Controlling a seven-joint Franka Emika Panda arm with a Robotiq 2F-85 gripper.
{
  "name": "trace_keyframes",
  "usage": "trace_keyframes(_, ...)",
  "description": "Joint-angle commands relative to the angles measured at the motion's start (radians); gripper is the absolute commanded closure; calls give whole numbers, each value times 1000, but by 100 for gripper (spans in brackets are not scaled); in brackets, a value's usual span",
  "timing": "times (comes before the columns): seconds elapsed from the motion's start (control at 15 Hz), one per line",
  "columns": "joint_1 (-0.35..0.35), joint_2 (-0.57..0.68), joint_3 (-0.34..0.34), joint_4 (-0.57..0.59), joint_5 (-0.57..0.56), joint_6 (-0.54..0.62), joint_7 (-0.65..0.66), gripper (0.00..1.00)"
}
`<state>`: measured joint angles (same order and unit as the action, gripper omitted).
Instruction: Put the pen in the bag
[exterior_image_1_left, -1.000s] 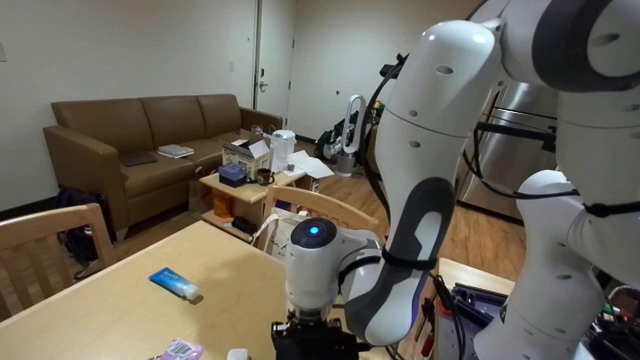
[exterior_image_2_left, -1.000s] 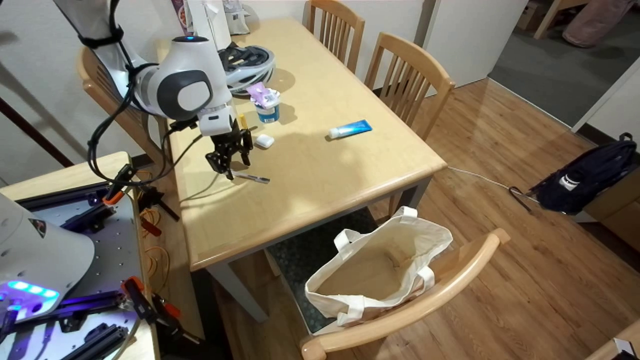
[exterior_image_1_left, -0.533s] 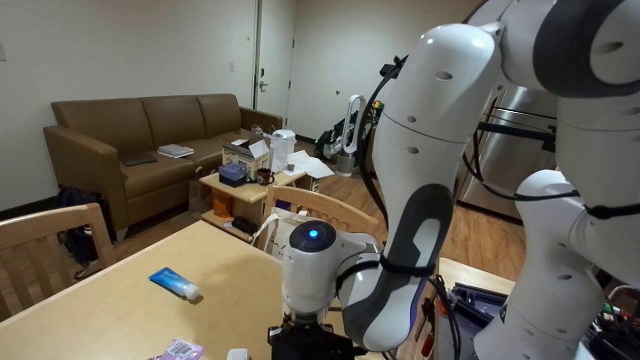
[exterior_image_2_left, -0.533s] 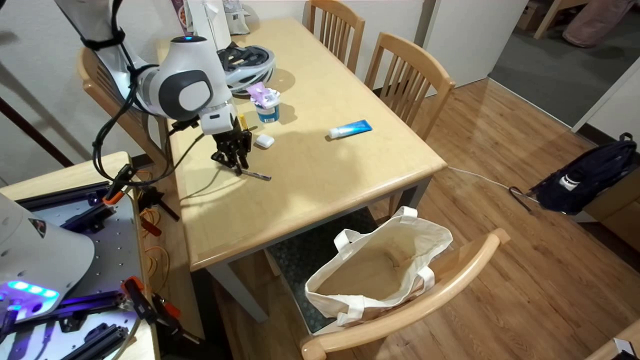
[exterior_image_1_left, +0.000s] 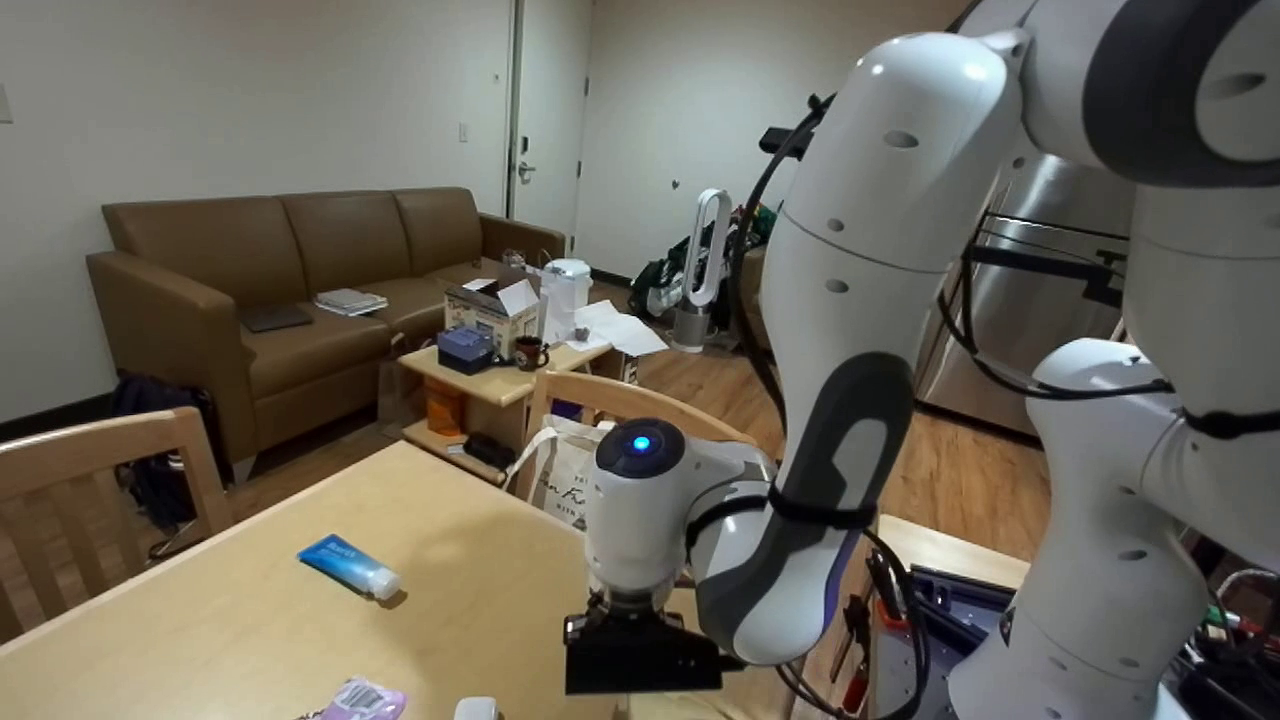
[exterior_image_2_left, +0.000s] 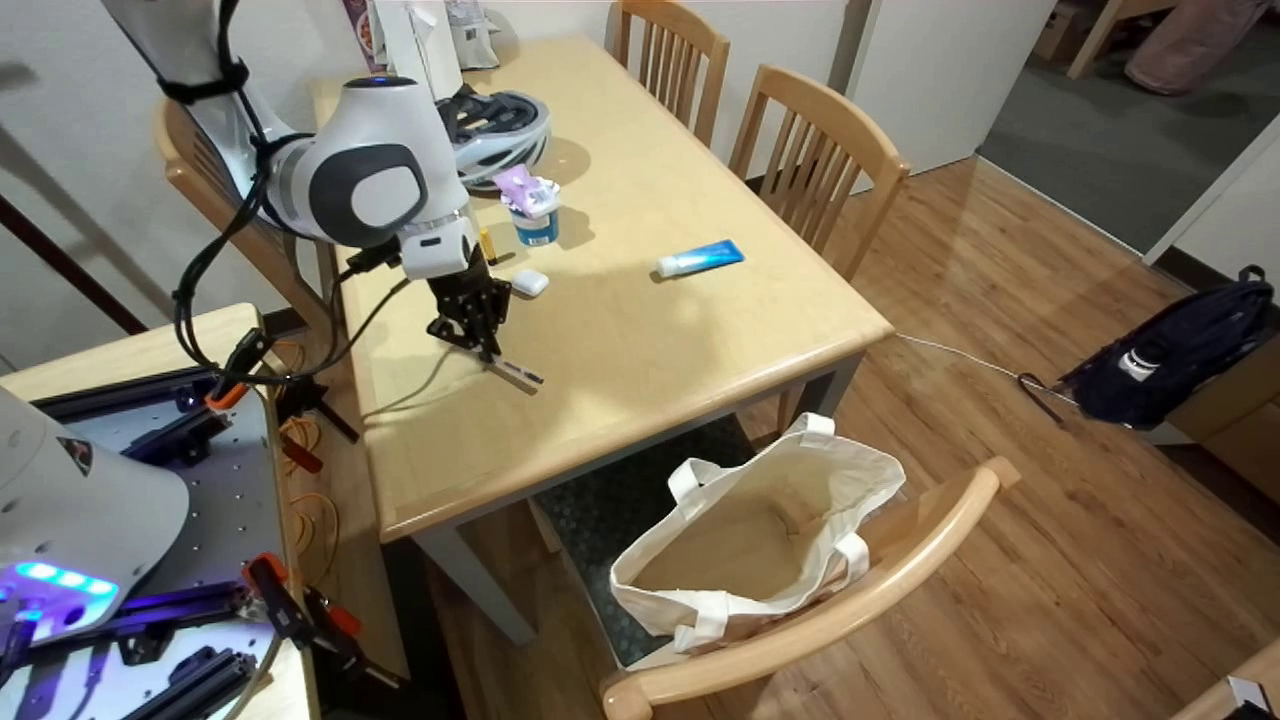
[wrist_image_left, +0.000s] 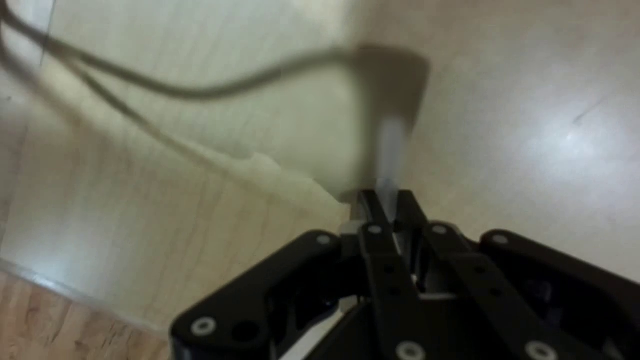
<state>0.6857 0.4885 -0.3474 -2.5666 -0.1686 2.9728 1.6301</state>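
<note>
Gripping the pen (wrist_image_left: 390, 162), fingers (wrist_image_left: 412, 212) hang above the wooden table (exterior_image_2_left: 620, 340); brown sofa (exterior_image_1_left: 335, 245) beyond.

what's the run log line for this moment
gripper: clamped on pen | pen: held over table, not yet in bag | bag: open-topped, on chair | next: likely carry pen to bag

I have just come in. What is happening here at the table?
A robot arm is holding a pen in its gripper, seemingly just above the table. A cream tote bag stands open on a chair beside the table. The pen, meant for it, is not inside yet.
</note>
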Motion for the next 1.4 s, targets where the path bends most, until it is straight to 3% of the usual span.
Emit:
trace_keyframes(0.0, 146, -189, -257, -103, -110, -120, 11, 95)
trace_keyframes(0.2, 259, -286, -501, -83, -305, -211, 81, 95)
trace_keyframes(0.27, 192, -181, -385, -57, -212, -150, 31, 96)
trace_keyframes(0.33, 206, -211, -428, -57, -230, -160, 29, 89)
trace_keyframes(0.53, 195, -208, -404, -58, -227, -160, 27, 89)
trace_keyframes(0.6, 183, -196, -384, -60, -218, -161, 9, 96)
trace_keyframes(0.73, 126, -215, -384, -72, -234, -140, -103, 96)
trace_keyframes(0.8, 53, -254, -373, -87, -238, -102, -211, 96)
trace_keyframes(0.93, -89, -312, -351, -88, -351, -104, -339, 96)
trace_keyframes(1.13, -304, -388, -278, -116, -357, -41, -561, 96)
trace_keyframes(1.2, -183, -294, -338, -70, -332, -62, -443, 96)
trace_keyframes(1.27, -226, -315, -333, -74, -332, -59, -474, 89)
trace_keyframes(1.33, -226, -320, -341, -75, -332, -60, -474, 89)
